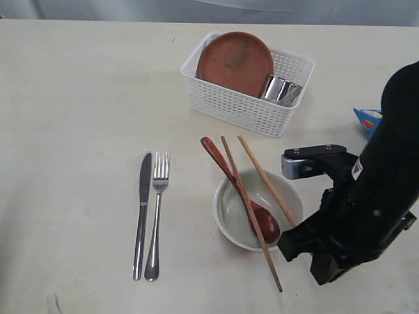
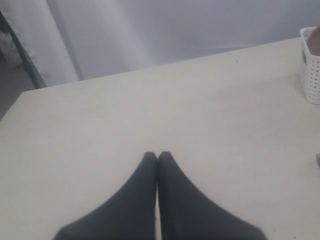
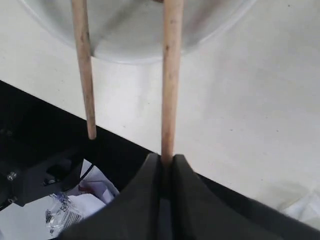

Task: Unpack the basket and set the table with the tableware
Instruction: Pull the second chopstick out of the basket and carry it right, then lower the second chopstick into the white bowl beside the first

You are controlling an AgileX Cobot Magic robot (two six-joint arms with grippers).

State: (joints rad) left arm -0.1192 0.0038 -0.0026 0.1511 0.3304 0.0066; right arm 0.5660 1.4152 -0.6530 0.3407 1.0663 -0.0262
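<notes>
**Wooden chopstick (image 3: 171, 75) pinched at its end, bowl (image 1: 230, 210) just ahead of the jaws**

My right gripper (image 3: 166, 159) is clenched on the near end of one chopstick. The jaws pinch it right at the tip, and the rest of the stick runs straight out ahead of them and across the bowl. The second chopstick (image 3: 82, 65) lies free just beside the held one, roughly parallel. Its near end stops a little short of my fingertips and seems to hang over the tabletop. The red-brown spoon (image 1: 258, 219) sits in the bowl ahead of the tool, under the free stick.

My left gripper (image 2: 157, 156) is pressed shut on nothing, with only bare tabletop in front of it.

I judge I am partway through the setting. The knife (image 1: 143, 203) and fork (image 1: 157, 209) are laid side by side well off to the far side of the bowl from my right tool. The basket (image 1: 229, 108), beyond the bowl, holds the brown plate (image 1: 234, 62) and the steel cup (image 1: 283, 90). The step in hand looks like tidying the chopsticks.

Next I would lift the held stick only slightly and draw it off the bowl. A tip grip gives little control, so a fast swing could twist it loose or nudge the free stick off the bowl.
</notes>
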